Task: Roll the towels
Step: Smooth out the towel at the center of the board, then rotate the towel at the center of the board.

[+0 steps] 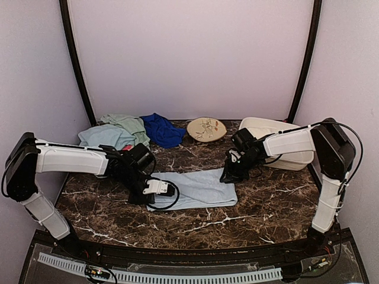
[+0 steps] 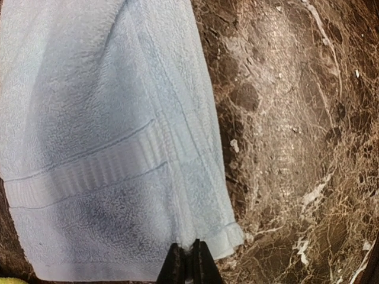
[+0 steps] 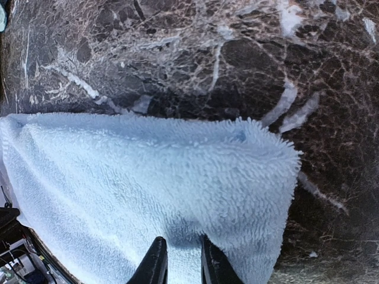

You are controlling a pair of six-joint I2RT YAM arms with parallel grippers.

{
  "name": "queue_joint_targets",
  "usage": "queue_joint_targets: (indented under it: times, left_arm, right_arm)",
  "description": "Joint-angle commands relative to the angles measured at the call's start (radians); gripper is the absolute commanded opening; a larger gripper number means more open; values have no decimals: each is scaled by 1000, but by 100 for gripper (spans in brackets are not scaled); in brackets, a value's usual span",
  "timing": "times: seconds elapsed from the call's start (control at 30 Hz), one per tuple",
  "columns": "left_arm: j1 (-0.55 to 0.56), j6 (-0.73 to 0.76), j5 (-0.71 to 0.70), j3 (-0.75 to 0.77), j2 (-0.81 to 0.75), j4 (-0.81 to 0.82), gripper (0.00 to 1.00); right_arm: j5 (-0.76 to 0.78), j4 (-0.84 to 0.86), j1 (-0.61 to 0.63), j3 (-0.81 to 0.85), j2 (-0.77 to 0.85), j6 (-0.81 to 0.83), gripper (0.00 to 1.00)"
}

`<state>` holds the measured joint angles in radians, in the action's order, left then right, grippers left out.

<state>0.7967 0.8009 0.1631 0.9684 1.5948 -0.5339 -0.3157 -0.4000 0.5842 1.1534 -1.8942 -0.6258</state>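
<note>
- jaws of the left gripper (image 2: 187, 263) are pressed together on one hem of the light blue towel (image 2: 106, 136); the right gripper (image 3: 180, 260) is part open just above its other end.
- towel lies flat mid-table, not yet rolled; i think the next move needs both ends turned evenly.
- behind: heap of towels (image 1: 118, 135), plate (image 1: 206, 129), white tub (image 1: 260, 127) close by the right arm.

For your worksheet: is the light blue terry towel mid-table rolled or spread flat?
Spread flat, not rolled: the light blue terry towel lies level, with no coil anywhere.
</note>
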Motion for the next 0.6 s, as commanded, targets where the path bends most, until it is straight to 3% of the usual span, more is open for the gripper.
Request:
queue_joint_targets:
  times: [0.0, 0.17, 0.43, 0.57]
  left_arm:
    - [1, 32, -28, -69, -57, -48, 0]
    - [1, 44, -50, -112, -85, -33, 3]
    - [1, 41, -99, -121, -108, 8, 60]
    - [1, 22, -32, -38, -119, -73, 64]
  right_arm:
    - [91, -103, -11, -19, -20, 18, 21]
    - [96, -105, -12, -23, -25, 21, 21]
    - [99, -107, -12, -26, -17, 22, 21]
    - [97, -108, -13, -30, -14, 24, 21]
